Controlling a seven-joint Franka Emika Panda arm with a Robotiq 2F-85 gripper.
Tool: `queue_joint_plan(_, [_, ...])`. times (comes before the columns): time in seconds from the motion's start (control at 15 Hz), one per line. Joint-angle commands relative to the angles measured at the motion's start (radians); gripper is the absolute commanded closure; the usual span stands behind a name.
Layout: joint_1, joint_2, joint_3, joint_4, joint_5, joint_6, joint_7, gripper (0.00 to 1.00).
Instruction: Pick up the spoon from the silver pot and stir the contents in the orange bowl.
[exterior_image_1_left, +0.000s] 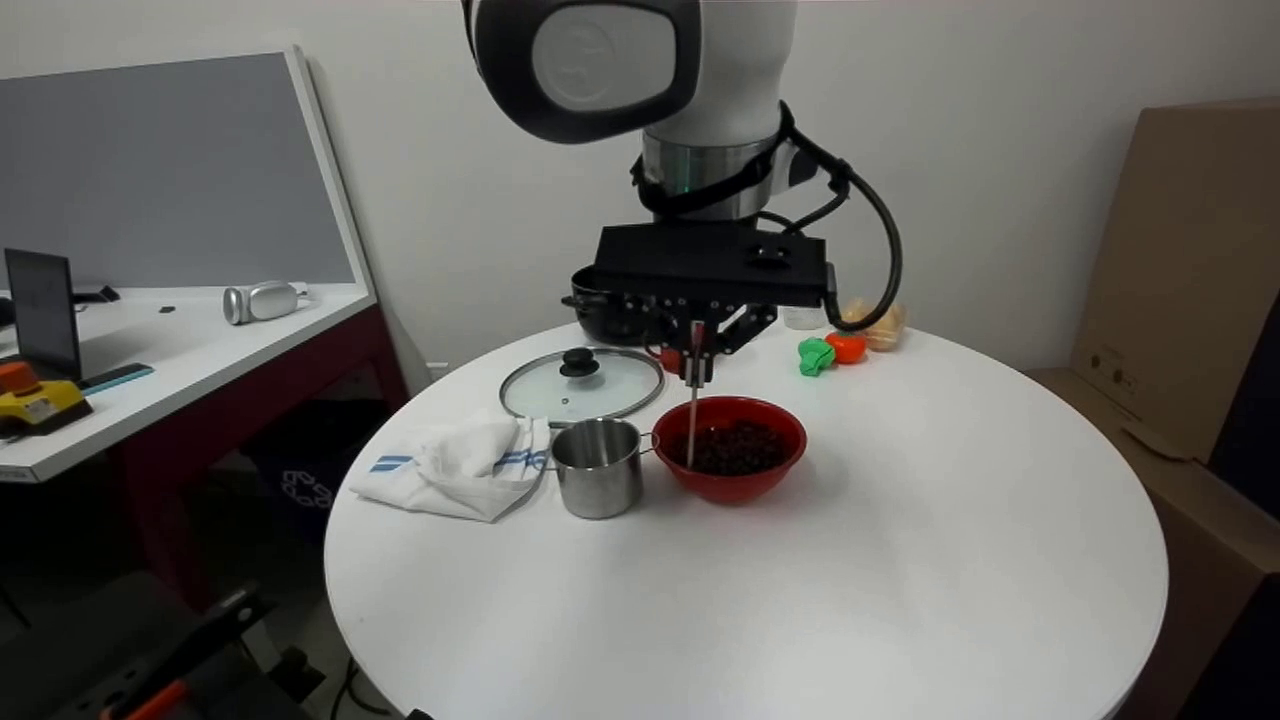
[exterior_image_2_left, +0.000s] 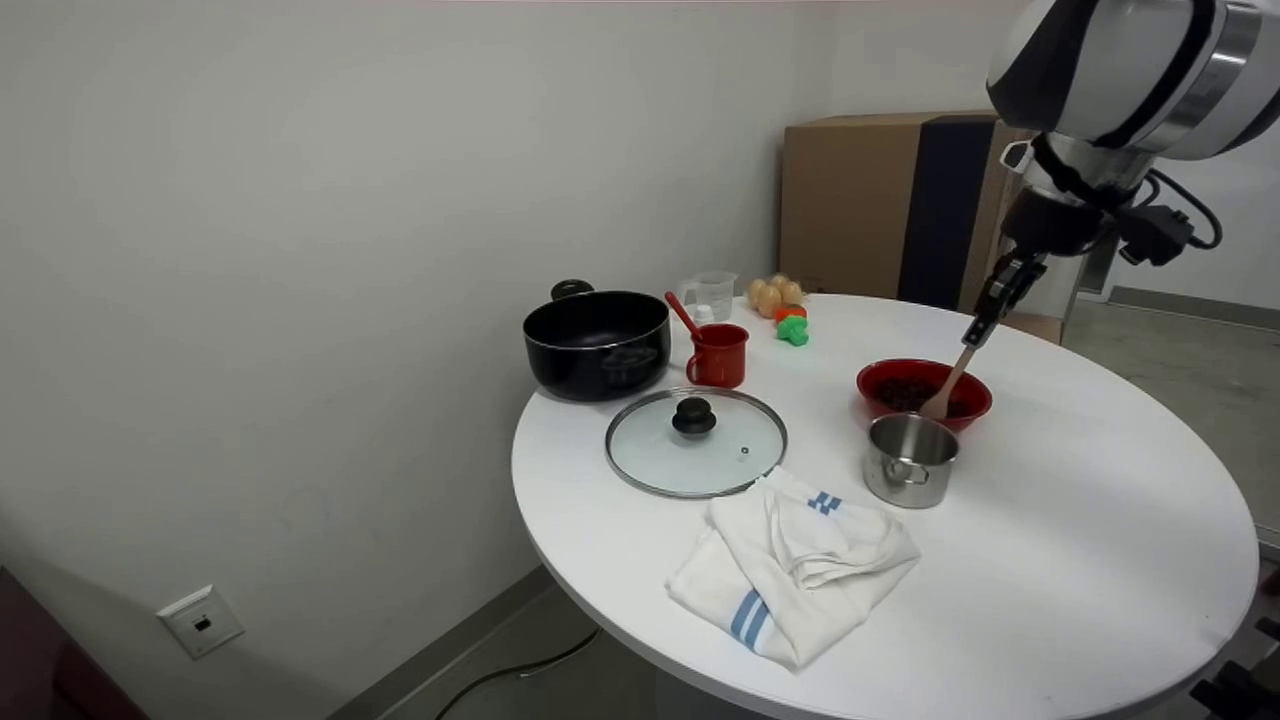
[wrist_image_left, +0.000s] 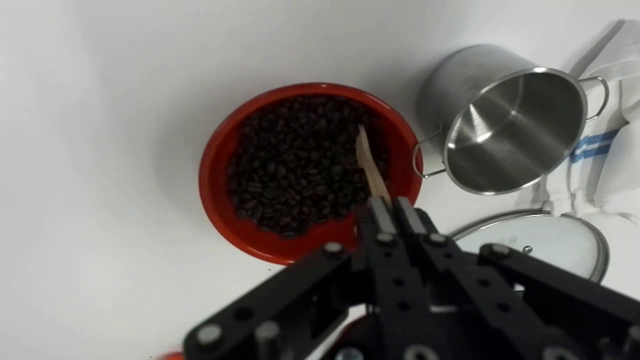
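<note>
- In an exterior view the hand (exterior_image_2_left: 972, 340) hangs over the white table (exterior_image_2_left: 1060, 570), pinching the spoon (exterior_image_2_left: 955, 378) by its upper end; the spoon tilts, its broad wooden end down inside the red-orange bowl (exterior_image_2_left: 972, 412)
- The silver pot (exterior_image_2_left: 900, 484) stands upright just beside the bowl, and near it lies a crumpled white cloth (exterior_image_2_left: 800, 590) with blue markings
- The glass lid (exterior_image_2_left: 650, 450) lies flat, knob (exterior_image_2_left: 693, 415) up, near both the cloth and the black pot (exterior_image_2_left: 600, 360); beside that pot stands the red cup (exterior_image_2_left: 728, 358) with a red handle (exterior_image_2_left: 683, 314) leaning out of it
- In an exterior view a laptop (exterior_image_1_left: 45, 312) stands on a desk (exterior_image_1_left: 180, 345) well apart from the table; here the spoon looks nearly upright under the hand, its lower end inside the bowl on the silver pot's side
- In the wrist view the fingers (wrist_image_left: 382, 217) are pressed together on the spoon, and dark beans (wrist_image_left: 295, 170) cover most of the bowl's inside; how deep the spoon sits in them I cannot tell
- One wire loop (wrist_image_left: 428, 159) of the silver pot overlaps the bowl's rim; whether they touch I cannot tell
</note>
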Motion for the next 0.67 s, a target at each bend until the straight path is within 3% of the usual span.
queue_joint_plan(0.0, [-0.004,0.009,-0.031,0.019,0.009,0.016,-0.009,0.99])
queue_joint_plan(0.6, [-0.013,0.07,-0.04,0.125,0.002,0.022,0.0,0.99])
